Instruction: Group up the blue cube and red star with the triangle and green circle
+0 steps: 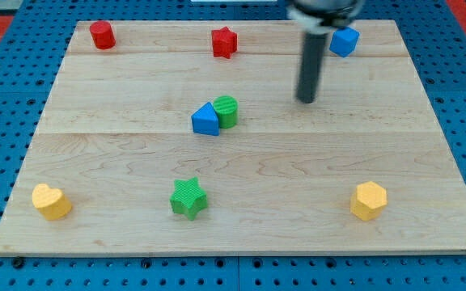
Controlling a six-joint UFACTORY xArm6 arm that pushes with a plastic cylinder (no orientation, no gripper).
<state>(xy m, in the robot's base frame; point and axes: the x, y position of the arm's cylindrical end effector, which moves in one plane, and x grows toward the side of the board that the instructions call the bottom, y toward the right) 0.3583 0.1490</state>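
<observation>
The blue cube [345, 40] sits near the view's top right of the wooden board. The red star [224, 42] sits at the top centre. The blue triangle [205, 120] and the green circle [226, 111] touch each other near the board's middle. My tip [307, 100] is on the board below and left of the blue cube, to the right of the green circle, touching no block.
A red cylinder-like block [102, 35] is at the top left. A yellow heart [51, 201] is at the bottom left, a green star [188, 198] at bottom centre, a yellow hexagon [369, 200] at the bottom right. The board [136, 162] lies on a blue pegboard.
</observation>
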